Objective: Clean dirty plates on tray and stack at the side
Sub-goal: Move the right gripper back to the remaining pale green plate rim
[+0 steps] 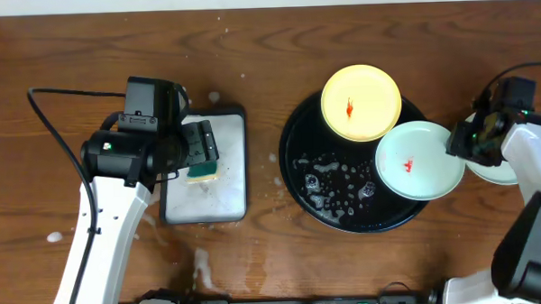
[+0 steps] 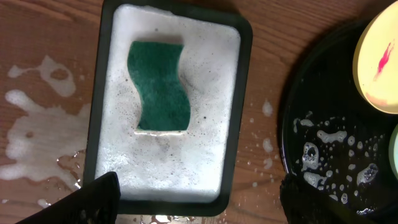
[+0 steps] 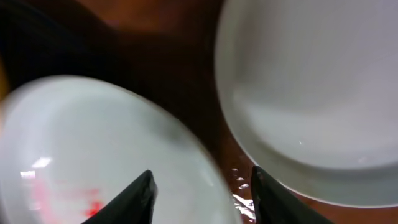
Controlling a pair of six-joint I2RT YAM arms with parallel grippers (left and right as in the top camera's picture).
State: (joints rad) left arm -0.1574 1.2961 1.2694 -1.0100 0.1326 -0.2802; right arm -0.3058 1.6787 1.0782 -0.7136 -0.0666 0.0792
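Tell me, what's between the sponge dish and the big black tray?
Just a strip of wooden table dotted with foam flecks, clearest in the left wrist view.

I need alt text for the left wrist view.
A green sponge lies in a foamy, black-rimmed sponge dish on a wet wooden table. At right, a sudsy black tray holds a yellow plate smeared red.

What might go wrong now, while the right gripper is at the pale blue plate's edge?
1. The smeared blue plate sticks out past the wet, soapy tray; with the right gripper at its rim only, it may slip or tip.
2. It may bump the other blue plate beside it on the table.
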